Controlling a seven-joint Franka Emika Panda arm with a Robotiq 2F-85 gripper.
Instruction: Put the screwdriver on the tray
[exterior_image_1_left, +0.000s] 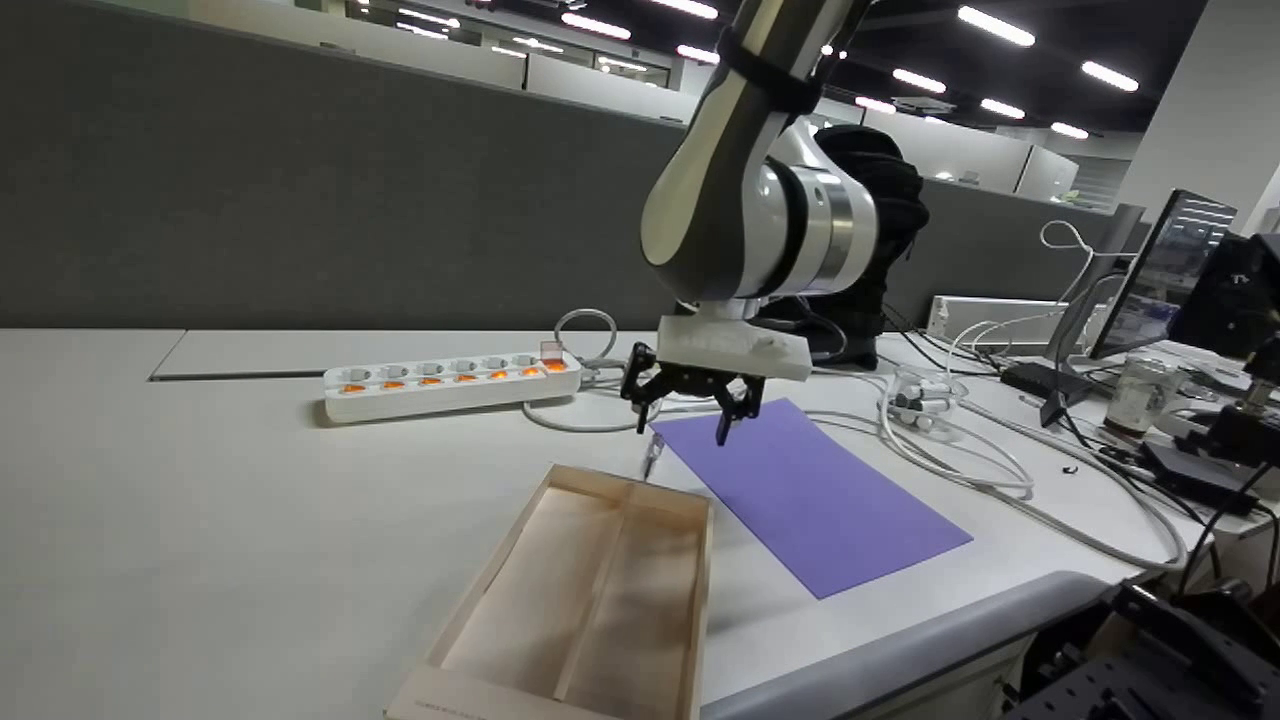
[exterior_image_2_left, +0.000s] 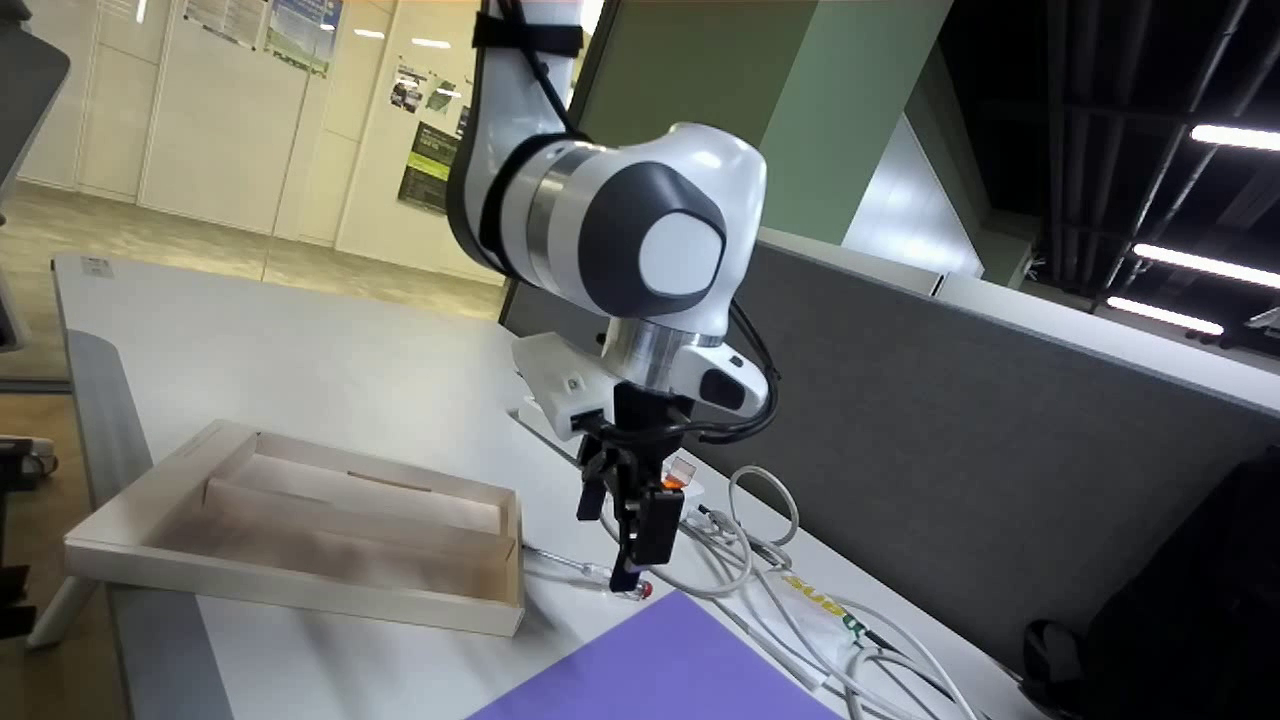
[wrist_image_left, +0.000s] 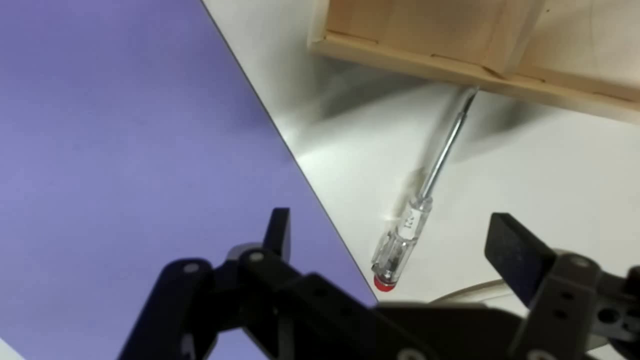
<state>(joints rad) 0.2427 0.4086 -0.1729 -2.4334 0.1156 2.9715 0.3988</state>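
The screwdriver lies on the white table; it has a clear handle, a red end cap and a thin metal shaft. It shows in the wrist view and in both exterior views. Its tip points at the end wall of the tray. The pale wooden tray, with a lengthwise divider, shows in the wrist view and in both exterior views. My gripper is open and empty above the screwdriver, with the handle between its fingers in the wrist view. It also shows in both exterior views.
A flat purple sheet lies beside the screwdriver's handle end. A white power strip and white cables lie farther back. A grey partition and a black backpack stand behind. A monitor stands at one side.
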